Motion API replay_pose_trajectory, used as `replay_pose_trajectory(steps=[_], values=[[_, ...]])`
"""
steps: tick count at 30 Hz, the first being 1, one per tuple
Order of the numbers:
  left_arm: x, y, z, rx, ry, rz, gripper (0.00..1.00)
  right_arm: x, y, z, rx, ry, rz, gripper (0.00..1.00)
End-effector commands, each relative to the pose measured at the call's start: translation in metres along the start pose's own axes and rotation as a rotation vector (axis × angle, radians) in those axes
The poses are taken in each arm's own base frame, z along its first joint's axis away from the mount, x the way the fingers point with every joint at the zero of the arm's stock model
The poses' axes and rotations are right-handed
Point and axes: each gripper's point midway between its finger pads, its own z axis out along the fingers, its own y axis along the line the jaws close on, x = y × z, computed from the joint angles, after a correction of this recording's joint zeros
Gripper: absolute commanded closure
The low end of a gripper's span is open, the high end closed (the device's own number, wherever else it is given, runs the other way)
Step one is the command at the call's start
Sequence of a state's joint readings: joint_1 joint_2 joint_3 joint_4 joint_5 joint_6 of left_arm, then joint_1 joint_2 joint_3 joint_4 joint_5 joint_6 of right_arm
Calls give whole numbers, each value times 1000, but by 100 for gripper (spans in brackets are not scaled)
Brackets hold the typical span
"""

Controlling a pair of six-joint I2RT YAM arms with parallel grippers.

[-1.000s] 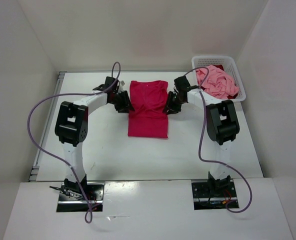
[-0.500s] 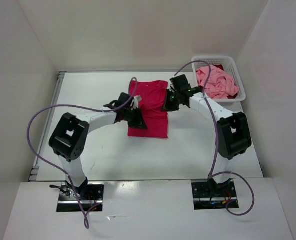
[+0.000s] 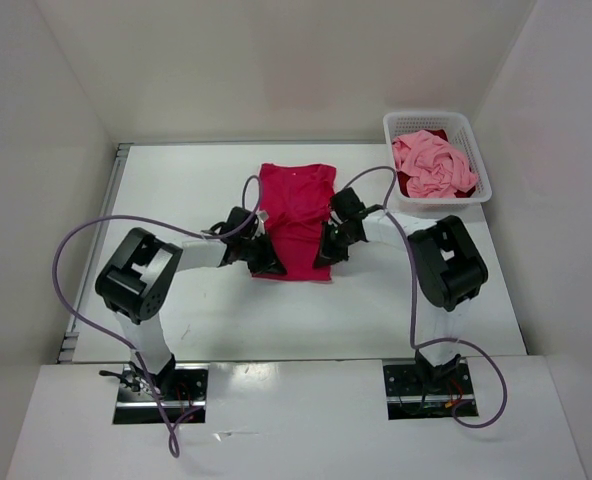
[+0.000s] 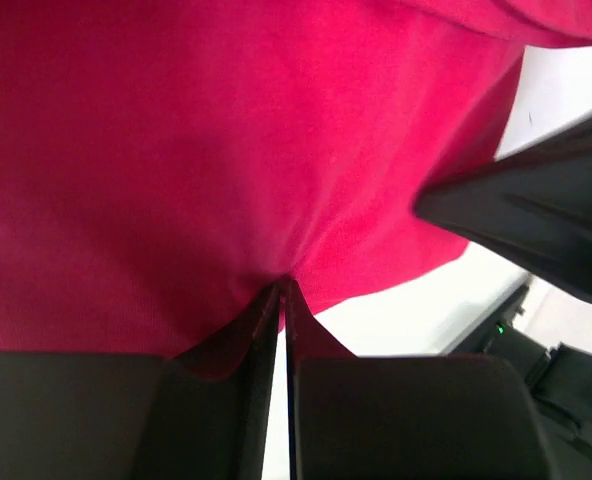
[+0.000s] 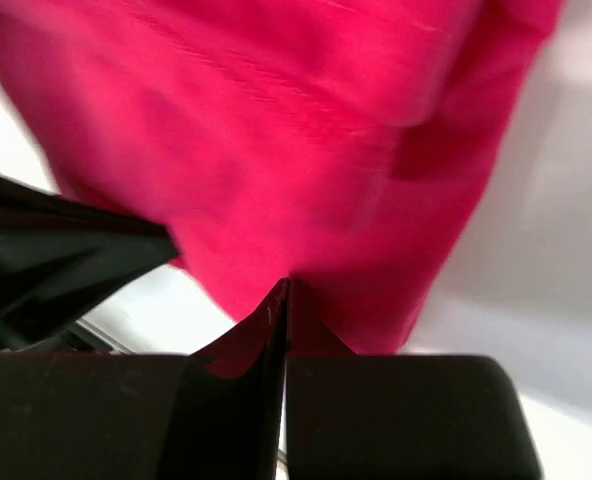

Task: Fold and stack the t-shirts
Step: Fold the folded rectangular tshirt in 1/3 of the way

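The magenta-red t-shirt (image 3: 296,205) lies at the centre of the desk (image 3: 176,190). The left hand (image 3: 267,259) and right hand (image 3: 327,249) are each clamped on a near hem corner, presumably to pull the hem straight.

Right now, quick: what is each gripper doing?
Left gripper: closed, pinching the magenta shirt.
Right gripper: closed, pinching the same shirt.
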State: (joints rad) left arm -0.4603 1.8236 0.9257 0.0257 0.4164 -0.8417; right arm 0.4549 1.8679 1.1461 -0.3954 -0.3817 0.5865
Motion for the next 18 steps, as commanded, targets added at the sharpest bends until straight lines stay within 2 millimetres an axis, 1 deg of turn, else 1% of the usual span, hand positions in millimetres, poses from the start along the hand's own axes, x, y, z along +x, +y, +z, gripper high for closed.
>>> replay_pose_trajectory(steps=[1, 2, 3, 4, 6, 7, 8, 9, 10, 11, 12, 13, 14, 16, 17, 18], values=[[42, 13, 2, -39, 87, -29, 88, 17, -6, 11, 10, 23, 25, 100], [50, 7, 1, -30, 106, -25, 86, 20, -12, 12, 30, 25, 29, 100], [62, 3, 3, -33, 135, -6, 86, 32, -18, 12, 53, 44, 30, 100], [61, 0, -1, -29, 131, -4, 86, 38, -23, 13, 63, 56, 45, 100], [60, -3, -9, -39, 127, 4, 86, 50, -24, 8, 69, 77, 44, 100], [57, -12, -17, -26, 116, 21, 85, 54, -15, 2, 57, 77, 20, 99], [51, -19, -22, -20, 93, 30, 85, 51, -15, -3, 71, 56, 16, 97], [50, -23, -27, -12, 86, 35, 84, 44, -9, -10, 68, 30, 8, 95], [42, -34, -36, 5, 51, 51, 84, 39, -4, -20, 73, 14, -7, 94], [34, -40, -41, 21, 26, 55, 84, 25, 7, -26, 65, -18, -18, 92], [27, -45, -49, 33, -7, 60, 84, 18, 13, -32, 61, -41, -37, 89], [19, -45, -54, 37, -30, 40, 84, 13, 19, -36, 52, -52, -41, 86], [14, -45, -58, 37, -50, 38, 84, 3, 30, -40, 32, -78, -52, 84], [5, -42, -61, 21, -89, 34, 84, -3, 34, -41, 24, -88, -56, 84], [6, -34, -61, 8, -85, 20, 84, -8, 47, -43, -11, -106, -77, 84], [11, -25, -54, -3, -75, 13, 84, -8, 51, -39, -33, -91, -79, 87]])
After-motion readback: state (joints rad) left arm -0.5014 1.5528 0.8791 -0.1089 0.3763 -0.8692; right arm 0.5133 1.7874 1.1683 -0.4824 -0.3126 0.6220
